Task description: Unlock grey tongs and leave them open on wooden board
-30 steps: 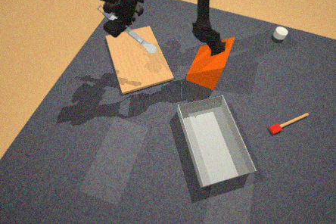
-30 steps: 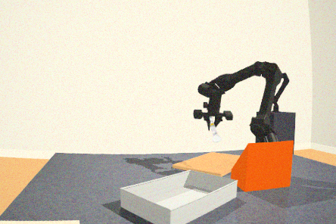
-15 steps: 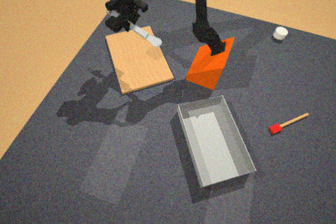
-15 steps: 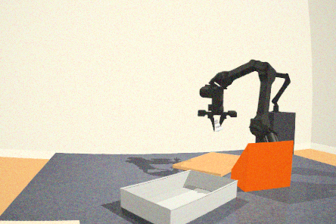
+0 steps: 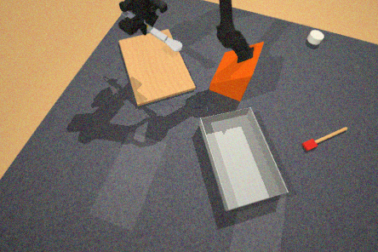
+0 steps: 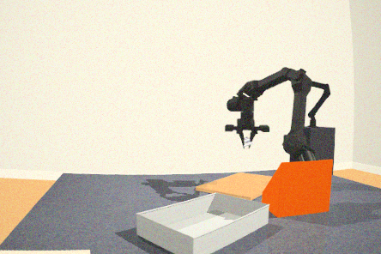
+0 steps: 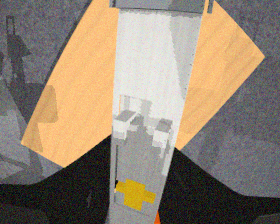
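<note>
From the top we see the gripper [image 5: 140, 19] clamped on the grey tongs [image 5: 163, 38], holding them in the air over the far edge of the wooden board [image 5: 155, 65]. The tongs' free end slants out over the board. The tin [image 5: 274, 170] lies nearer the camera on the grey mat [image 5: 85, 204], with nothing in it. An orange block [image 5: 231, 77] sits right of the board, beyond the tin, at the arm's foot. A red-headed tool with a wooden handle [image 5: 323, 138] lies right of the tin, and a small white cylinder [image 5: 315, 37] stands far off on the mat.

From the exterior view the gripper [image 6: 247, 137] hangs well above the board [image 6: 236, 184], pointing down, with only a short pale bit of the tongs [image 6: 247, 143] showing below it. The tin [image 6: 240, 216] is in front, the orange block [image 6: 300, 189] beside the board.

From the wrist the tongs [image 7: 153, 97] run up the middle as one pale strip, a yellow mark near the bottom, the board [image 7: 81, 97] beneath them on both sides. We cannot tell whether their arms are apart.
</note>
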Robot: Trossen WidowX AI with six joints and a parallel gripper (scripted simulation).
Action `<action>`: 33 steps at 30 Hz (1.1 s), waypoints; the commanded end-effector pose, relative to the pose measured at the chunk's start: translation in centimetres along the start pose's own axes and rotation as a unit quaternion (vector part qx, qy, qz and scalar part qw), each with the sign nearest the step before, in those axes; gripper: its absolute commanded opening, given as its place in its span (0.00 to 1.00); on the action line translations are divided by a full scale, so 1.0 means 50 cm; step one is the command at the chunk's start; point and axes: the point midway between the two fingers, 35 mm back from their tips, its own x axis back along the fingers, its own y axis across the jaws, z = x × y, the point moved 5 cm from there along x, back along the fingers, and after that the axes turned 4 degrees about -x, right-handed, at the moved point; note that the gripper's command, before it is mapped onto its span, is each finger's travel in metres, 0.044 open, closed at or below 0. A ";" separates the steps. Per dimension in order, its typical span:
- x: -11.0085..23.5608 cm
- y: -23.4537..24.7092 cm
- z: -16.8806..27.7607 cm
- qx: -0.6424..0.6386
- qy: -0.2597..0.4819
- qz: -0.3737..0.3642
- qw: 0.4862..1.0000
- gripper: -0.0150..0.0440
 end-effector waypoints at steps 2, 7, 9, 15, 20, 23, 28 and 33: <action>-0.013 0.004 0.000 0.000 0.002 -0.002 1.000 0.00; -0.029 0.007 0.000 -0.001 0.002 -0.002 1.000 0.00; -0.036 0.008 0.000 -0.001 0.002 -0.002 1.000 0.00; -0.055 0.011 -0.001 0.000 0.002 -0.001 1.000 0.00; -0.071 0.012 -0.001 0.000 0.002 -0.001 1.000 0.00; -0.081 0.013 -0.001 0.000 0.002 -0.001 1.000 0.00; -0.098 0.014 -0.002 0.000 0.002 -0.001 1.000 0.00; -0.114 0.014 -0.002 0.000 0.002 -0.001 1.000 0.00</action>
